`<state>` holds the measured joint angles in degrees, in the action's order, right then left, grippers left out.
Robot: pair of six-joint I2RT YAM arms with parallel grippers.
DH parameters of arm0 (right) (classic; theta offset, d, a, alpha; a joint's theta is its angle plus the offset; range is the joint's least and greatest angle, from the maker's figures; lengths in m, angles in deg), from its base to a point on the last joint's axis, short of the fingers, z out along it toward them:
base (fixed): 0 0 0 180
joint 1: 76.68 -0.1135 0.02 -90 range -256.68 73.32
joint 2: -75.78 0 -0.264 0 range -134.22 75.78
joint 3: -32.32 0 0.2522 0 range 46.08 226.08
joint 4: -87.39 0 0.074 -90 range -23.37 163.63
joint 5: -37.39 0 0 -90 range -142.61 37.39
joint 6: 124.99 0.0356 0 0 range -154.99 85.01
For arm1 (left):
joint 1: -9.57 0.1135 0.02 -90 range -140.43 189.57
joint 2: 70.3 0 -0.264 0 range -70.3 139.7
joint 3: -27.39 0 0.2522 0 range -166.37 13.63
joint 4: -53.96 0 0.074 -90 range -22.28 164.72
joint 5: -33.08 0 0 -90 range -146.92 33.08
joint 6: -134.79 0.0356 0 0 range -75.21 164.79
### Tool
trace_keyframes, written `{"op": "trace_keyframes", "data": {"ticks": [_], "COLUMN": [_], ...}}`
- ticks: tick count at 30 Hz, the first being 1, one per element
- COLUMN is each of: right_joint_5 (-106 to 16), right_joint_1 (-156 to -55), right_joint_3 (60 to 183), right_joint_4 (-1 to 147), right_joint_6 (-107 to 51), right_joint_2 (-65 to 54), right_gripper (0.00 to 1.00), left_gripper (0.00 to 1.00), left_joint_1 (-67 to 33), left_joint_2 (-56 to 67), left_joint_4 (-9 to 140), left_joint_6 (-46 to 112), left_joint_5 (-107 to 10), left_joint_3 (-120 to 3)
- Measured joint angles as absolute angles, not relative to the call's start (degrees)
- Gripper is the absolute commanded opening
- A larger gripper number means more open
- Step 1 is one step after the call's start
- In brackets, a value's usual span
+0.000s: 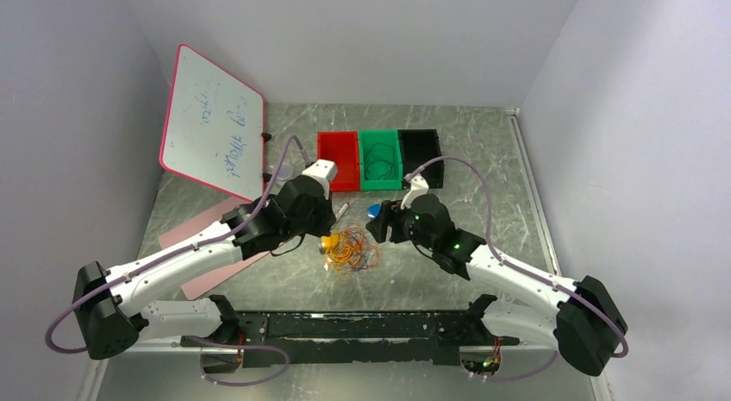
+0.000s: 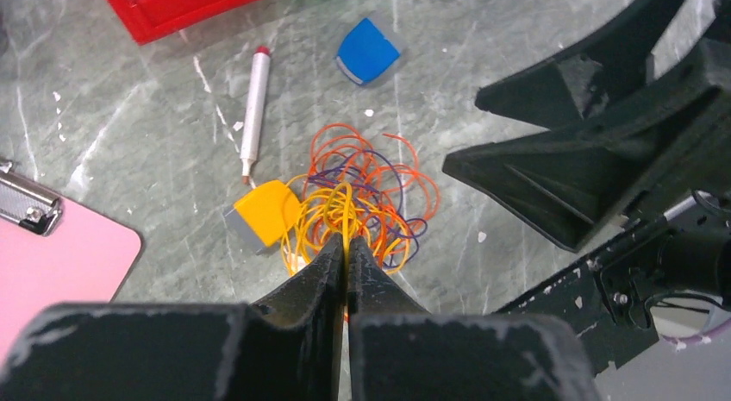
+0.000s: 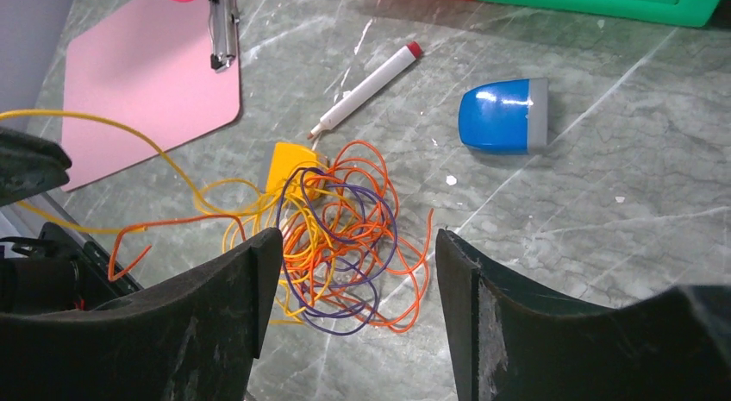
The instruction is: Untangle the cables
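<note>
cables of thin yellow, orange and purple wire (image 3: 345, 237) lie tangled on the grey worktop (image 3: 603, 203); left hand (image 2: 346, 246) clamped on 1 yellow strand (image 2: 344, 207), right hand (image 3: 358, 241) apart. pull slowly, pinning the heap.

A: The cables (image 3: 338, 237)?
B: Orange, yellow and purple, on a grey-green veined surface (image 3: 603, 237).
A: And the rest?
B: A red bin (image 1: 338, 184), green bin (image 1: 380, 184), black bin (image 1: 422, 147); a pink clipboard (image 3: 146, 82), a blue eraser (image 3: 496, 116).

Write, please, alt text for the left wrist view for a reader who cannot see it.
The left gripper, shut, pinches yellow strands of the cables, a yellow, orange and purple tangle on a grey table. Nearby lie a yellow block, a white marker and a blue block.
</note>
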<state>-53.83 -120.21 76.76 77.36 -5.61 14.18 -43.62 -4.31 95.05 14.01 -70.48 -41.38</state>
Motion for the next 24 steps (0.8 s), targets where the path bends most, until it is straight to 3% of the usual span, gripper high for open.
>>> {"op": "trace_keyframes", "data": {"ticks": [24], "right_joint_5": [-55.53], "right_joint_1": [-120.19], "right_joint_3": [69.50], "right_joint_4": [84.90], "right_joint_6": [-10.09], "right_joint_2": [31.25], "right_gripper": [0.80], "left_gripper": [0.07], "left_joint_1": [-52.14], "left_joint_2": [-1.66], "left_joint_4": [98.22], "left_joint_6": [23.01], "left_joint_5": [-71.62], "left_joint_3": [-59.80]}}
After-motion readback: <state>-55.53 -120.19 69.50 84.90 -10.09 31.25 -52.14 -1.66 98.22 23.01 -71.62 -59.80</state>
